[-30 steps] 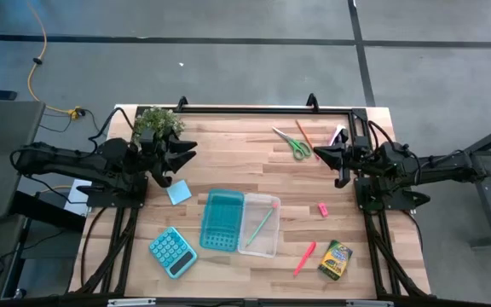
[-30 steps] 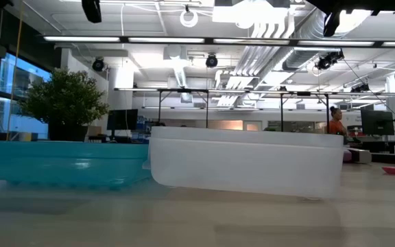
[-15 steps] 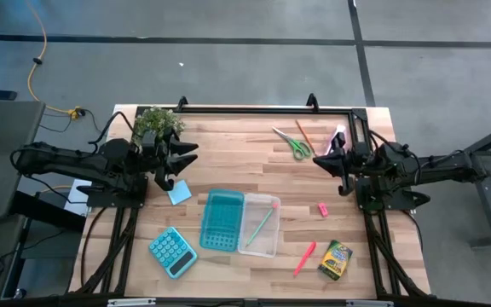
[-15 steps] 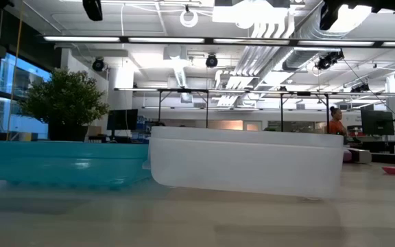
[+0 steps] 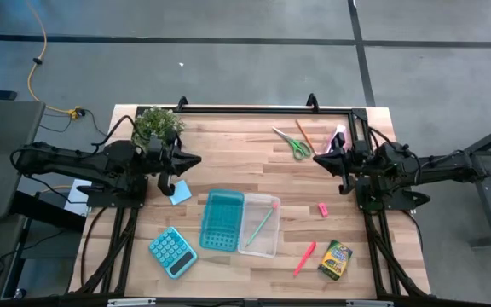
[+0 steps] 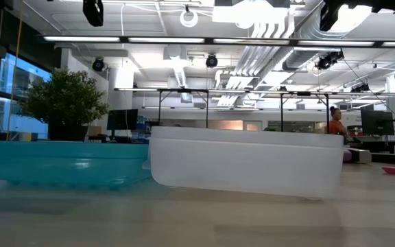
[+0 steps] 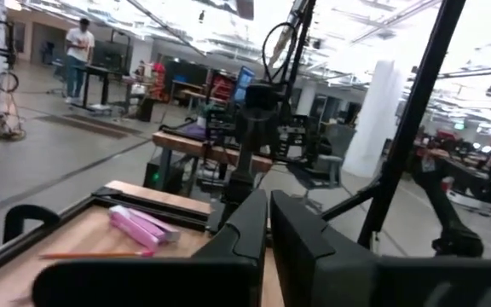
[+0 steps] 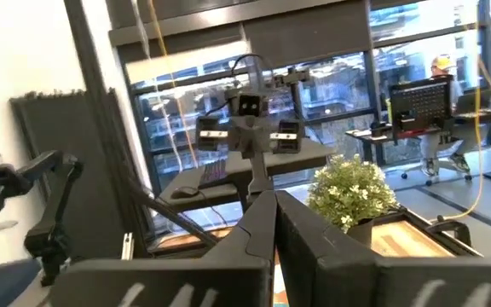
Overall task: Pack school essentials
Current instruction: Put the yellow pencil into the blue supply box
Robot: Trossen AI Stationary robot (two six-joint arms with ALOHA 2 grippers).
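Seen from above: a pale wooden table framed in black, two dark arms reaching in from either side. At left, the left gripper, fingers pressed together on nothing, raised beside a small green potted plant and just over a light-blue square note pad. At right, the right gripper, fingers likewise closed and empty, level with the far half of the table.

At centre, side by side and touching: a teal perforated plastic tray and a clear plastic box, with a thin green pencil lying slantwise in the clear box. Near the far edge, green-handled scissors, an orange pencil just beside them, and a pink-and-purple tube-like item against the frame. Alone on the right, a tiny pink eraser. Toward the near edge, a pink marker next to a yellow-green crayon box, and a teal calculator with white keys near the left corner.
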